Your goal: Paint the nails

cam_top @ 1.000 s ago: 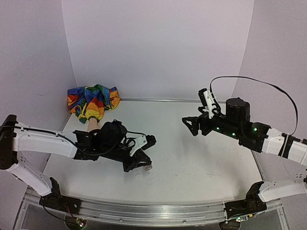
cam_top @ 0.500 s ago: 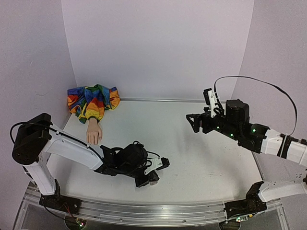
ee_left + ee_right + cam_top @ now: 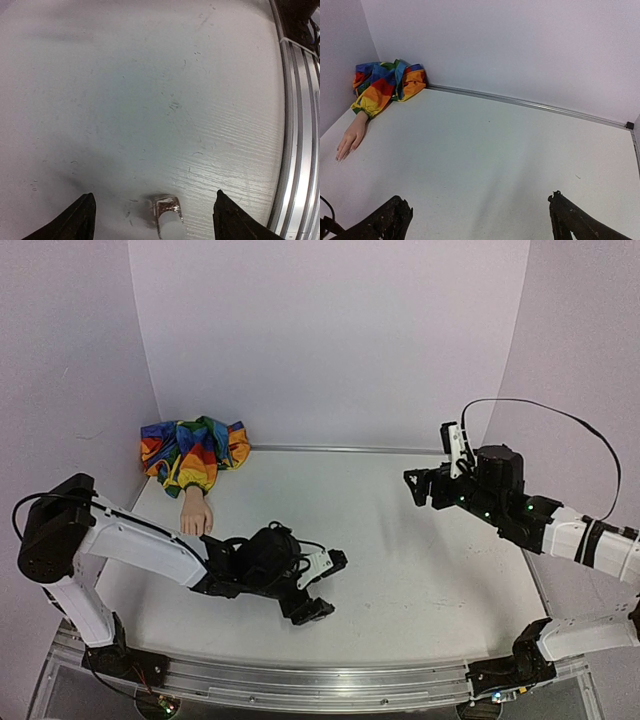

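while l claw (image 3: pixel 155 193) & r claw (image 3: pixel 479 197) gape: 1 hand (image 3: pixel 351 138), 1 bottle (image 3: pixel 167 212).

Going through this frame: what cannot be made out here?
1. Nails of the mannequin hand: too small in the top and right wrist views; painted or not, cannot tell.
2. Small object within the open left gripper: blurred and cut off by the left wrist view's bottom edge, so its identity is unclear; it does not show in the top view.

Mannequin hand (image 3: pixel 196 517) far left on table (image 3: pixel 420 540)
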Robot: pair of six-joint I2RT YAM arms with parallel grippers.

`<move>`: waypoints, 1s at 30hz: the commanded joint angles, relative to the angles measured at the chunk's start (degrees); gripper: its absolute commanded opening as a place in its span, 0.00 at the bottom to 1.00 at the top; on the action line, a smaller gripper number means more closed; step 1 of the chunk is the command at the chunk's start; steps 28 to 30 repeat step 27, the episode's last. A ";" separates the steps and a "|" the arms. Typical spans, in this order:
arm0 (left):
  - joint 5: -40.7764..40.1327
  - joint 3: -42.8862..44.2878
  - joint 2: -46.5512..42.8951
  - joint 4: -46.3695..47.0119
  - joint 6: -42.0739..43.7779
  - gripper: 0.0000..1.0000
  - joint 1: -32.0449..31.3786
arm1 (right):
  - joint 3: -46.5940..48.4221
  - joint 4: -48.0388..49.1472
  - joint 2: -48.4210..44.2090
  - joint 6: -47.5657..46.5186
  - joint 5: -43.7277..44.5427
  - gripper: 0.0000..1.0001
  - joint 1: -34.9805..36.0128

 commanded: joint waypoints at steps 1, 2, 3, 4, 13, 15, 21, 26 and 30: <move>3.02 -1.10 -12.86 2.67 -4.19 0.87 7.66 | 1.35 1.09 0.83 3.66 -1.48 0.98 -7.69; 2.04 -1.65 -15.91 2.70 -5.69 0.88 10.64 | 1.55 0.63 0.93 4.04 -2.47 0.98 -10.08; -0.25 -2.04 -18.73 2.66 -7.32 0.89 13.43 | 1.68 0.32 1.02 4.42 -3.68 0.98 -12.58; -2.60 -2.20 -21.12 2.50 -8.27 0.89 16.79 | 1.81 -0.01 1.03 4.71 -4.96 0.98 -14.83; -27.68 -4.99 -34.78 1.91 -14.74 0.91 41.42 | 2.16 -1.48 -1.15 1.61 -1.82 0.98 -24.10; -29.56 -6.06 -37.03 1.49 -14.72 0.92 45.00 | 1.66 -1.44 -3.56 1.34 0.29 0.98 -24.43; -31.12 -7.00 -41.24 0.37 -10.40 0.92 47.44 | 0.47 1.75 -8.09 0.57 -1.09 0.98 -24.48; -31.78 -6.87 -43.09 -0.44 -9.57 0.92 47.44 | 0.30 2.43 -8.95 0.59 -2.80 0.98 -24.48; -31.56 -6.68 -43.27 -0.61 -9.56 0.93 47.44 | 0.15 2.43 -9.48 0.78 -2.04 0.98 -24.50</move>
